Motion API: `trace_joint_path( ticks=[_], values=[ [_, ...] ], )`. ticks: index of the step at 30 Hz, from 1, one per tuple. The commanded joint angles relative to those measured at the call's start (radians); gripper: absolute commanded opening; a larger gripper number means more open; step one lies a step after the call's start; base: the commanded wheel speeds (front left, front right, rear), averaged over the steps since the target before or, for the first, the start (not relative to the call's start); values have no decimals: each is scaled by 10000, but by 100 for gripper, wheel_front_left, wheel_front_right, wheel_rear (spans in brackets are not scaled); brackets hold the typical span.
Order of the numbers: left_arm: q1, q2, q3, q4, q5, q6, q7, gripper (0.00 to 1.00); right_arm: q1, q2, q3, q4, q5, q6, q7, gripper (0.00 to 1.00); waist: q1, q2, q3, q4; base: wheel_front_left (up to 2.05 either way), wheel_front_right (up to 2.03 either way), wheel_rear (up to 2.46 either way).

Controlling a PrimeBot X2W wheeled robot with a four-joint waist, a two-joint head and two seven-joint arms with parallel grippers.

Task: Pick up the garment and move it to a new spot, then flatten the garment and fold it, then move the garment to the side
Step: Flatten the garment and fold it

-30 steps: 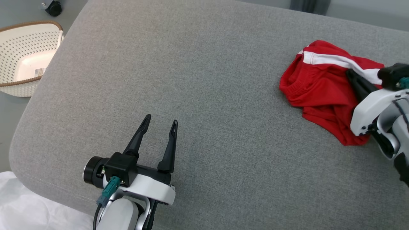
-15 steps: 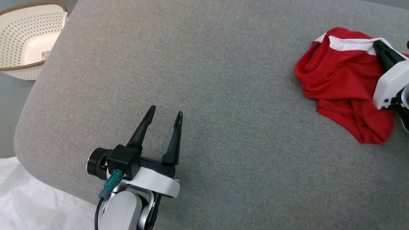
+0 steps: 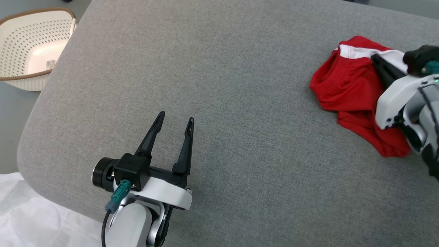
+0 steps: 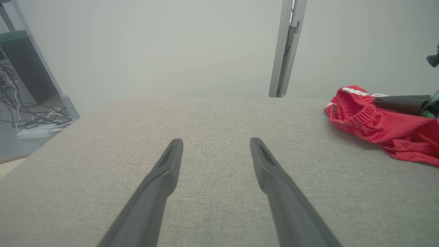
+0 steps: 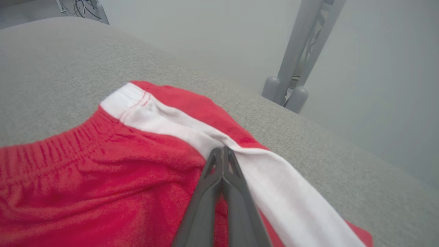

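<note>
Red shorts (image 3: 343, 92) crumpled at far right of grey cushion (image 3: 240, 103). Our right gripper (image 5: 223, 151) pinched tight on white side stripe (image 5: 164, 120), likely ready to carry. Our left gripper (image 3: 175, 118) hovers wide, empty, well apart, probably awaiting flattening.

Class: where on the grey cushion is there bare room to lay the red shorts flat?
Free: the middle of the cushion, between the open left end effector and the red shorts, and toward the basket. Crowded: the right side, where the shut right end effector pinches the shorts.
</note>
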Motion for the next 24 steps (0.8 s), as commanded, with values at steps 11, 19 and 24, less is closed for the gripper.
trace_joint_path(
  ticks=[11,19,24],
  values=[
    [262,32,153,84,23,-41,6,100,1013,35,1407,-748,885,1,-95,0,0,0,-571,-233,0,0,0],
    [560,32,371,221,204,-98,6,100,1633,22,2212,-1220,1715,1,-38,0,0,0,-1068,-319,0,0,0],
    [757,30,512,288,303,-118,6,100,2020,37,2564,-1550,2162,1,-2,0,0,0,-1417,-474,0,0,0]
  ],
)
